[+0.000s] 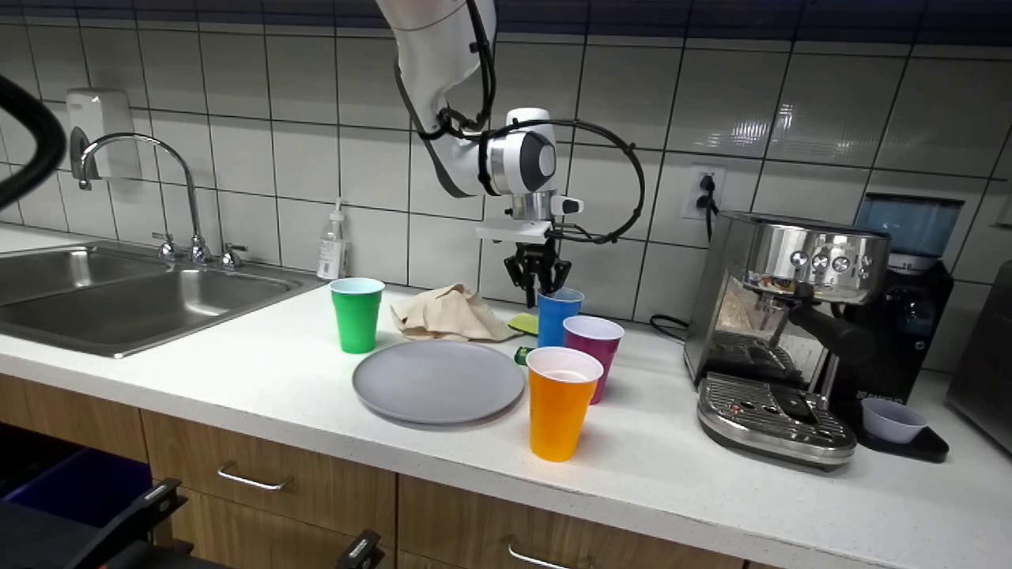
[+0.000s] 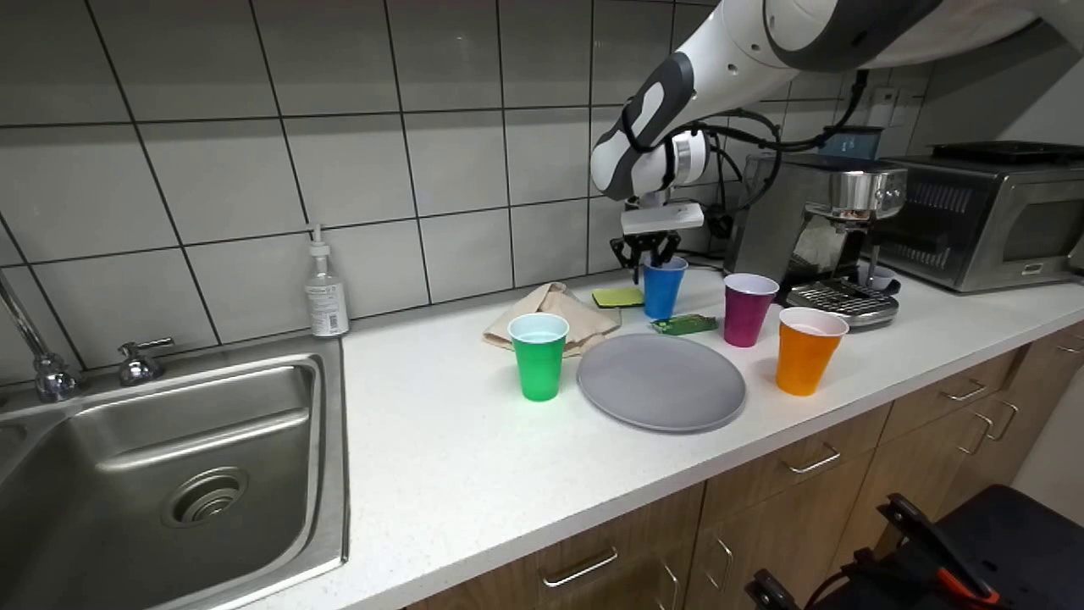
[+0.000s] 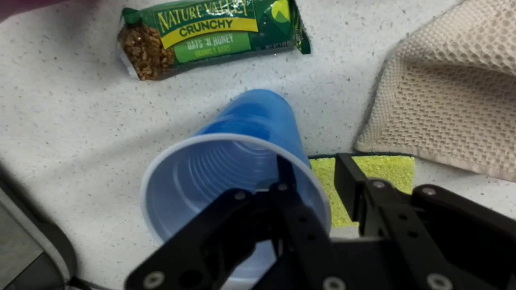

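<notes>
The black gripper point(image 3: 315, 171) straddles the wall of a blue plastic cup point(image 3: 262, 110) in the wrist view. One finger reaches inside the cup, and the other finger point(image 3: 348, 183) is outside, over a yellow-green sponge point(image 3: 387, 169). Its jaws stand partly apart, with the cup's pale rim passing between them and a visible gap to the outer finger. In both exterior views the cup point(image 1: 556, 325) stands upright on the counter, with the gripper point(image 2: 641, 267) pointing down at its rim. A green granola bar point(image 3: 217, 36) lies beside the cup.
A maroon cup point(image 1: 593, 348) and an orange cup point(image 1: 561, 411) stand close by. A grey plate point(image 2: 660, 381), a green cup point(image 2: 539, 360) and a beige cloth point(image 1: 451, 312) share the counter. The coffee machine point(image 1: 791, 316) is to one side; a sink point(image 2: 212, 474) to the other.
</notes>
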### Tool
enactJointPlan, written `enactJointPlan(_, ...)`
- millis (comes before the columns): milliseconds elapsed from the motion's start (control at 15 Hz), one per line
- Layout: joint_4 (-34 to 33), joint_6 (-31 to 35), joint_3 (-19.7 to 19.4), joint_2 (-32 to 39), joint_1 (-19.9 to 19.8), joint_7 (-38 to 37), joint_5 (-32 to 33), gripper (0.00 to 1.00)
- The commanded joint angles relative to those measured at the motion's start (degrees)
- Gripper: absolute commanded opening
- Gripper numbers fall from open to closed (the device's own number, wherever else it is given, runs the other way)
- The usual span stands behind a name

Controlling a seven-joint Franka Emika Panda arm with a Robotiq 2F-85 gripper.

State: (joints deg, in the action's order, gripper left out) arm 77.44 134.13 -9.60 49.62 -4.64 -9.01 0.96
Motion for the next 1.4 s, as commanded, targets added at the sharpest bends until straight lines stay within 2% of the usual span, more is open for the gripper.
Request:
enactJointPlan(0,-2.5,-2.5,0.8,0.3,-1.1,-0.7,-0.6,0.05)
enactJointPlan(133,-2.4,-2.4,0.8,0.0,-1.2,-0.7,-0.6,0.0)
enactJointPlan(733,2.9,-0.1,1.5,-5.3,-0.6,0.5,-0.3,0.01)
enactJointPlan(1333,16.5,3.2,3.2,-15.4,0.7,1.9,0.2,0.01)
